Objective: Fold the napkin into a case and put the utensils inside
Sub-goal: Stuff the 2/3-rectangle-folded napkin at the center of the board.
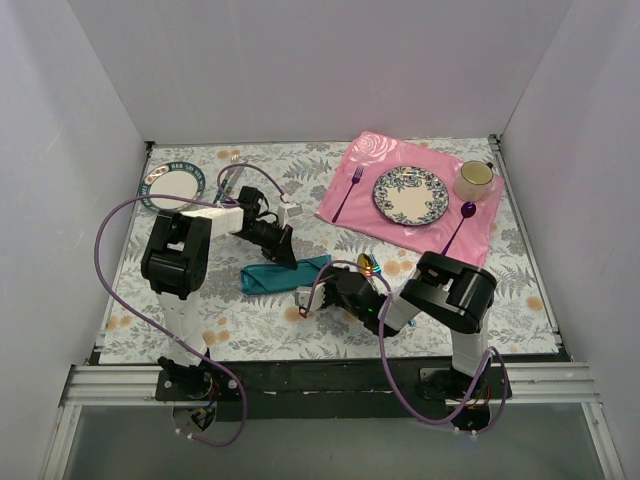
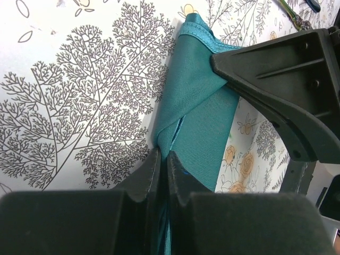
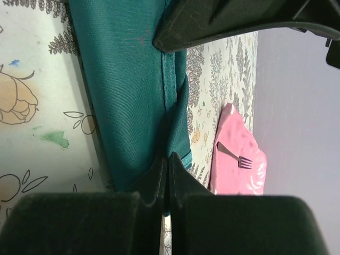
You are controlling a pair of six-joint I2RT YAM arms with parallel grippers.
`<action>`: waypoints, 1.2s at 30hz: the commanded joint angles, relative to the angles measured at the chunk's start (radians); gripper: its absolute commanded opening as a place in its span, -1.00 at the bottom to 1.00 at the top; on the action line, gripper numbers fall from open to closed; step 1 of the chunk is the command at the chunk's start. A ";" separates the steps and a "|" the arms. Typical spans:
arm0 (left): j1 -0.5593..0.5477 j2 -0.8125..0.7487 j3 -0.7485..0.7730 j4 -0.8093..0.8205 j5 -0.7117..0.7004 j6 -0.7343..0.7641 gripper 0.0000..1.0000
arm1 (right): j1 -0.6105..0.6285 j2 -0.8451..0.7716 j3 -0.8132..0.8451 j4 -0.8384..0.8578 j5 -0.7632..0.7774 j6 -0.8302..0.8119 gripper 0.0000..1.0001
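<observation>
Gripping the folded teal napkin [image 1: 285,273] with left tool [image 2: 163,159] and right tool [image 3: 166,162], both clamped. Lying just in front of the tabletop's [image 1: 250,325] middle.

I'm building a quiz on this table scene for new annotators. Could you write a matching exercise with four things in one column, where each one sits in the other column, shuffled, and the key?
Things:
1. napkin
2. purple fork
3. mug
4. teal-rimmed plate

Places:
A. far right corner of the pink placemat
B. far left of the floral tablecloth, off the placemat
C. near the middle front of the tablecloth, folded into a strip
D. on the placemat, left of the patterned plate

Pairs: 1-C, 2-D, 3-A, 4-B
</observation>
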 commanded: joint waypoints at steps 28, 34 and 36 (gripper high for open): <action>-0.004 0.026 -0.036 0.013 -0.065 0.005 -1.00 | -0.122 -0.250 0.279 -0.680 -0.217 0.409 0.02; -0.004 0.029 -0.030 0.014 -0.062 0.002 -1.00 | -0.134 -0.202 0.285 -0.654 -0.229 0.397 -0.09; -0.004 0.030 -0.030 0.014 -0.059 -0.001 -1.00 | -0.134 -0.173 0.287 -0.635 -0.212 0.388 -0.16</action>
